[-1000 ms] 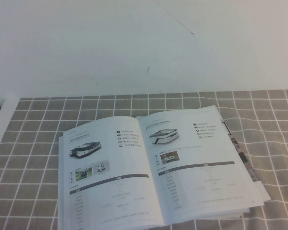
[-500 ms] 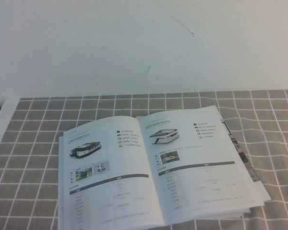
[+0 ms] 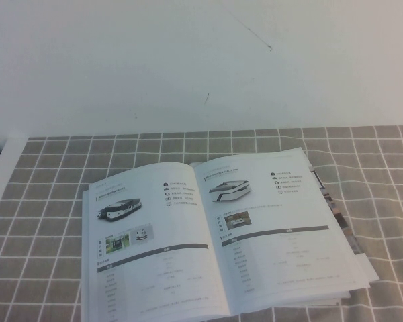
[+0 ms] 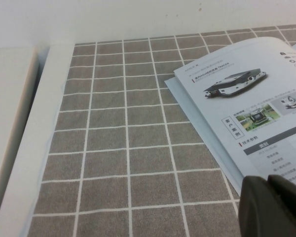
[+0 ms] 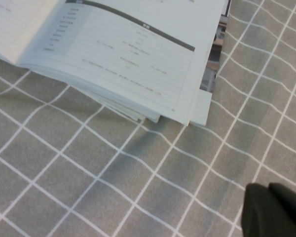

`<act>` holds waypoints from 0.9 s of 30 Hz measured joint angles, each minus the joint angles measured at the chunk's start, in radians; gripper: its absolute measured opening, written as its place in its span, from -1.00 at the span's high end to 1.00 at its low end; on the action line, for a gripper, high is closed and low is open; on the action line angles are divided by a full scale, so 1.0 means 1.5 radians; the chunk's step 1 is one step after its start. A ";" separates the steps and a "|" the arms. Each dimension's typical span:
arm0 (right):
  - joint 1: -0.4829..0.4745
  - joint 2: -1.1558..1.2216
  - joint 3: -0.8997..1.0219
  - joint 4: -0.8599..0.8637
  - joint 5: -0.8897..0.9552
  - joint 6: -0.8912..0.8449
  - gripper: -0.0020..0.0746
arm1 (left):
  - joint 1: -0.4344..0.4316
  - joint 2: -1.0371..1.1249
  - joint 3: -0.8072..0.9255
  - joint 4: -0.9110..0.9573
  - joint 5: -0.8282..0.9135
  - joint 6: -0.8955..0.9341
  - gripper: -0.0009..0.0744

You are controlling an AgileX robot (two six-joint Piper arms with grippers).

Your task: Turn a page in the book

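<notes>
Across the lower centre of the high view we see the checked worktop (image 3: 47, 201) bearing the open book (image 3: 215, 235), its right-hand page (image 3: 275, 221) lying flat, while our left pincer (image 4: 271, 207) and right pincer (image 5: 274, 210) show only dark tips, state untellable.

The book (image 3: 215, 235) is thin white paper with a smooth, faintly glossy sheen, its leaves soft enough to bow up at the spine. The page (image 3: 272, 221), right of centre in the high view, has the same slick coated look. Under it lies a tablecloth (image 3: 54, 201) of matt woven cloth, grey with white grid lines. The wall (image 3: 188, 60) across the top is matt and painted, lightly scuffed. The left gripper (image 4: 271, 207) and right gripper (image 5: 274, 210), each at the lower right of its wrist view, look like dull dark plastic.
</notes>
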 joint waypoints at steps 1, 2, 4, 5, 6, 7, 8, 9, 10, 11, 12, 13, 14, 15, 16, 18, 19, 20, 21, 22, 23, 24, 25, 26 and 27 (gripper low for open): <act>0.000 0.000 0.000 0.000 0.000 0.000 0.95 | 0.000 0.000 0.000 0.001 0.000 -0.009 0.99; 0.000 0.000 0.000 0.000 0.000 0.000 0.95 | 0.000 0.000 0.000 0.001 0.000 -0.012 0.99; 0.000 0.000 0.000 0.000 0.000 0.000 0.95 | 0.000 0.000 0.000 0.001 0.000 -0.015 0.99; 0.000 0.000 0.000 0.000 0.000 0.000 0.95 | 0.000 0.000 0.000 0.001 0.000 -0.014 0.99; 0.000 0.000 0.000 0.000 0.000 0.000 0.95 | 0.000 0.000 0.000 0.001 0.000 -0.010 0.99; 0.000 0.000 0.000 0.000 0.000 0.000 0.95 | 0.000 0.000 0.000 0.001 0.000 -0.002 0.99; 0.000 0.000 0.000 0.000 0.000 0.000 0.95 | 0.000 0.000 0.000 0.001 0.000 0.005 0.99; 0.000 0.000 0.000 0.000 0.000 0.000 0.95 | 0.000 0.000 0.000 0.001 0.000 0.011 0.99; 0.000 0.000 0.000 0.000 0.000 0.000 0.95 | 0.000 0.000 0.000 0.001 0.000 0.015 0.99; 0.000 0.000 0.000 0.000 0.000 0.000 0.95 | 0.000 0.000 0.000 0.001 0.000 0.020 0.99; 0.000 0.000 0.000 0.000 0.000 0.000 0.95 | 0.000 0.000 0.000 0.001 0.000 0.021 0.99; 0.000 0.000 0.000 0.000 0.000 0.000 0.95 | 0.000 0.000 0.000 0.001 0.000 0.021 0.99; 0.000 0.000 0.000 0.000 0.000 0.000 0.95 | 0.000 0.000 0.000 0.001 0.000 0.021 0.99; 0.000 0.000 0.000 0.000 0.000 0.000 0.95 | 0.000 0.000 0.000 0.001 0.000 0.022 0.99; 0.000 0.000 0.000 0.000 0.000 0.000 0.95 | 0.000 0.000 0.000 0.001 0.000 0.022 0.99; 0.000 0.000 0.000 0.002 0.000 0.000 0.95 | 0.000 0.000 0.000 0.001 0.000 0.022 0.99; 0.000 0.000 0.000 0.002 0.000 0.000 0.95 | 0.000 0.000 0.000 0.001 0.000 0.025 0.99; 0.000 0.000 0.000 0.002 0.000 0.000 0.95 | 0.000 0.000 0.000 0.001 0.000 0.026 0.99; 0.000 0.000 0.000 0.002 0.000 0.000 0.95 | 0.000 0.000 0.000 0.001 0.000 0.026 0.99; 0.000 0.000 0.000 0.002 0.000 0.000 0.95 | 0.000 0.000 0.000 0.001 0.000 0.027 0.99; 0.000 0.000 0.000 0.002 0.000 0.000 0.95 | 0.000 0.000 0.000 0.001 0.000 0.027 0.99; 0.000 0.000 0.000 0.002 0.000 0.000 0.95 | 0.000 0.000 -0.001 0.001 0.000 0.027 0.99; 0.000 0.000 0.000 0.002 0.000 0.000 0.95 | 0.000 0.000 -0.001 0.001 0.000 0.027 0.99; 0.000 0.000 0.000 0.002 0.000 0.000 0.95 | 0.000 0.000 -0.001 0.001 0.000 0.027 0.99; 0.000 0.000 0.000 0.002 0.000 0.000 0.95 | 0.000 0.000 -0.001 0.001 0.000 0.027 0.99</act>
